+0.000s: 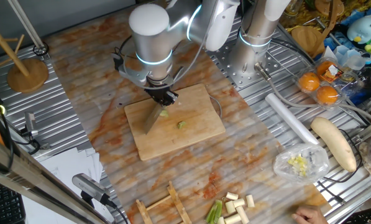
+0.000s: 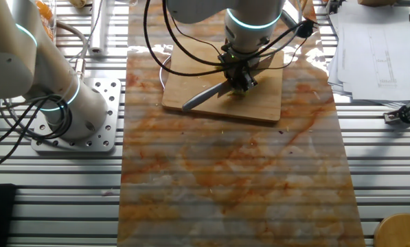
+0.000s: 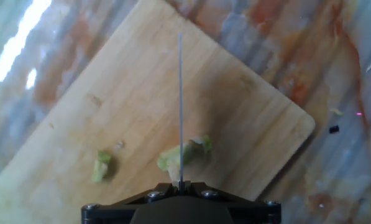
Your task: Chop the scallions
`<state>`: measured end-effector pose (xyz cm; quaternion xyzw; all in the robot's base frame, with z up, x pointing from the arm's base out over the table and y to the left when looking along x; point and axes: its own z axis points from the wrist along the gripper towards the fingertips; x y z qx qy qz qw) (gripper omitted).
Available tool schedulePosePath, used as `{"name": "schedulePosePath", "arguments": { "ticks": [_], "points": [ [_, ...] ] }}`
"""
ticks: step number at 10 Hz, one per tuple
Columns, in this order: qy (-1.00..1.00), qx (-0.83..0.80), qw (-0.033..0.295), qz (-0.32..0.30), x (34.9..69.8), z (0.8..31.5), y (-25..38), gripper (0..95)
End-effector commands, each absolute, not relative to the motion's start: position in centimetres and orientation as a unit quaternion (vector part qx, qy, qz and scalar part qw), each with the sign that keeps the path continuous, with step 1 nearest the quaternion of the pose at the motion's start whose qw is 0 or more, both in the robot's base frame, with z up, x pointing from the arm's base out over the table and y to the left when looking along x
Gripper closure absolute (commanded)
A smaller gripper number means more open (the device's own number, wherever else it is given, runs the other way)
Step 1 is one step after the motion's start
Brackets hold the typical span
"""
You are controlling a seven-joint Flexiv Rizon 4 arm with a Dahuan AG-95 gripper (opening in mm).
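Holding a knife point(image 1: 153, 118), the end effector point(image 1: 162, 96) hangs just over the wooden cutting board point(image 1: 197, 134), its fingers clamped on the tool. The blade slants down from the grip to the board, seen from one fixed view running toward the board's near-left edge and from the other fixed view point(image 2: 205, 97) pointing left across the wood. In the hand view the blade shows edge-on as a thin line point(image 3: 180, 106) running straight away from the camera, and it sits right over a pale green scallion piece point(image 3: 182, 155), which lies on the board with bits on both sides of the edge. A second, smaller scallion piece point(image 3: 100, 167) lies on the board to the left, apart from the first. The board rests on a marbled orange-and-white mat point(image 2: 232, 178) spread across the tabletop. Cut scallion chunks point(image 1: 233, 206) lie in a loose cluster on the mat near its front edge, well apart from the board.
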<state>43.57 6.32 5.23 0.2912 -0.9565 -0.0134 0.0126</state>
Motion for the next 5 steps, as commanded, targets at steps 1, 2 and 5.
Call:
{"name": "schedulePosePath", "arguments": {
  "ticks": [1, 2, 5],
  "points": [
    [-0.957, 0.289, 0.009, -0.012, 43.6, 5.2, 6.6, 95.0],
    [-0.961, 0.277, 0.001, -0.006, 44.5, 4.3, 7.8, 95.0],
    [-0.971, 0.24, -0.008, 0.0, 47.1, 2.7, 10.8, 95.0]
  ]
}}
